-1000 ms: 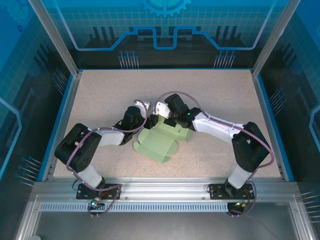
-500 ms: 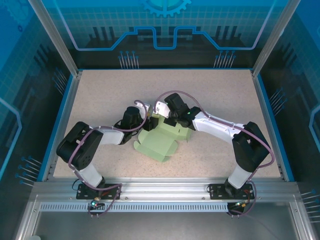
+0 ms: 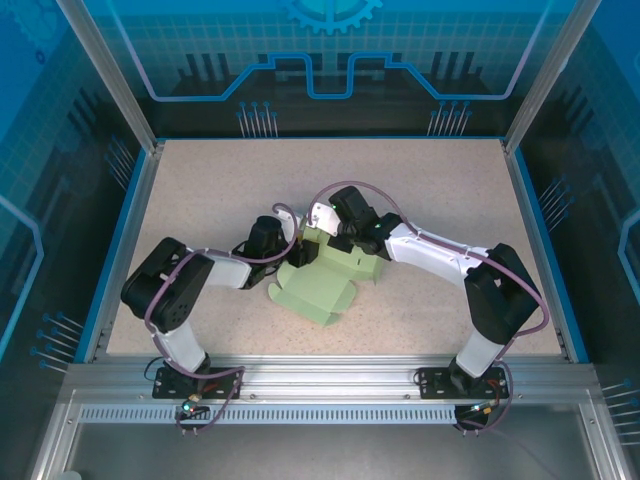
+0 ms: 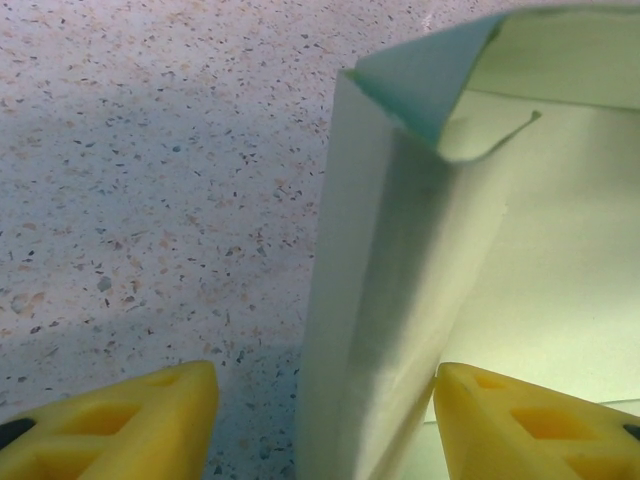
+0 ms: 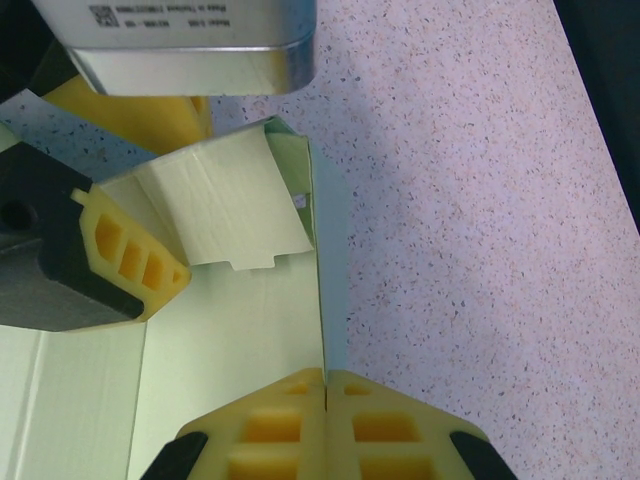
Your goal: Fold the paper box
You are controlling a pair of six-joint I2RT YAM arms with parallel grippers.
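Paper box (image 3: pixel 322 282) is sitting in the middle of the desk (image 3: pixel 200 180), half folded: base panel flat, a couple of walls popped up. Right jaws are clamped tight on the top edge of one upright wall. Left jaws are spread wide, a yellow finger (image 4: pixel 120 420) either side of another raised wall, not closed on it.

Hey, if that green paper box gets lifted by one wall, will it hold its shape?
Probably not: the paper box looks like thin creased sheet, so its raised wall, pinched in the right tool, would likely flex or fold at a crease. It seems very light, so a push from the left tool may slide it.
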